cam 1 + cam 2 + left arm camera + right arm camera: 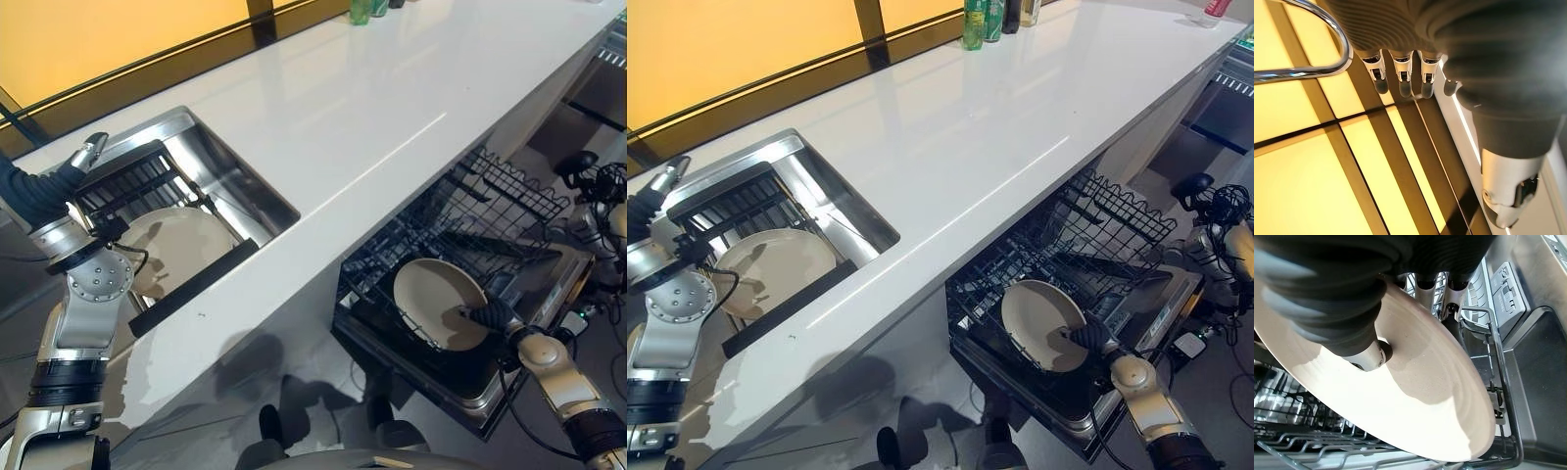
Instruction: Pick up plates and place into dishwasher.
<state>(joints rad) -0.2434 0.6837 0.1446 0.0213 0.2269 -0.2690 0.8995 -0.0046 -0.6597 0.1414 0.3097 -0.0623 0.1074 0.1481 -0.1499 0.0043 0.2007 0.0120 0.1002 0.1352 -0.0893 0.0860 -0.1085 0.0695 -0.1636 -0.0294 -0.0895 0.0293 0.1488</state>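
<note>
Right hand (pixel 492 315) pinching round cream ceramic plate (pixel 436 302), thumb on face, over black wire dishwasher rack (pixel 460 230). Risk: plate slips, misses tines. Left hand (pixel 1400 73) fingers straight, empty.

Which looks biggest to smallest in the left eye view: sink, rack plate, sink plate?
1. Sink.
2-3. Plate in the dishwasher rack, held by the right hand, and plate in the sink: alike, unranked.

you see two plates: one (pixel 174 243) in the sink (pixel 257 194), one (pixel 437 302) in the dishwasher rack (pixel 490 211). you have one sink, one rack and one black drainer (pixel 127 181) in the sink. five bottles (pixel 991 20) stand at the counter's (pixel 1019 108) far edge. two hands: left (pixel 86 153), right (pixel 487 314).
</note>
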